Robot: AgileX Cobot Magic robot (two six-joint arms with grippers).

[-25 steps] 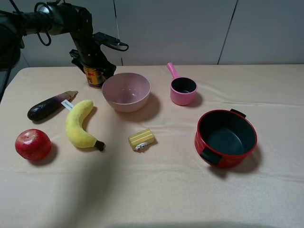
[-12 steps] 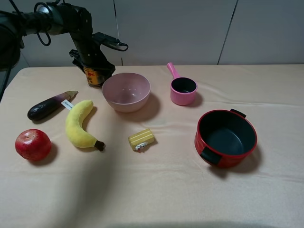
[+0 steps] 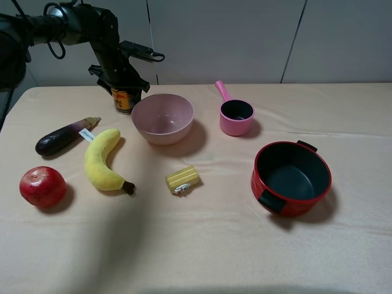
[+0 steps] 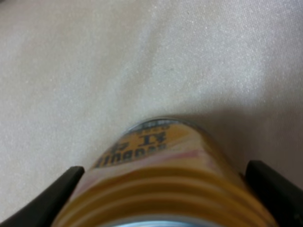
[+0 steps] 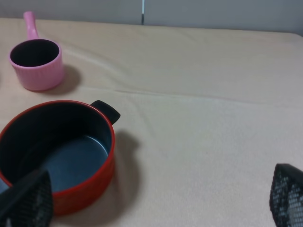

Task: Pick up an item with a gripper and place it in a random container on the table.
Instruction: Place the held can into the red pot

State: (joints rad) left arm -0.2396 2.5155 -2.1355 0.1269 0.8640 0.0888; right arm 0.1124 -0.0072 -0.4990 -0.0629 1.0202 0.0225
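Worktop (image 3: 202,257): a beige cloth surface that carries every object in the scene.
Right pincer (image 5: 151,201): we see only two dark fingertips at the frame corners. They stand wide apart with nothing between them, and the high view does not show this pincer.
Red pot (image 3: 291,177): it stands upright at near right and its dark inside looks empty. We take it as the container; it is well apart from the can.
Yellow block (image 3: 182,179), banana (image 3: 103,158): these lie in the middle ground, unmoved over the last second.
Pink bowl (image 3: 163,117): it sits just beside the can, on the side toward the pot.
Can (image 3: 124,103): it stands upright at far left.
Left pincer (image 3: 124,89): it is closed on the can's upper body, with one finger at each side in the wrist view.
Change: the left pincer has closed, while the can has scarcely shifted. We judge that the grasp is made and the lift is yet to begin; the carry and release remain.
Hidden: the pincer covers the can's top in the high view. The label is blurred in the wrist view. The base has not left the cloth.
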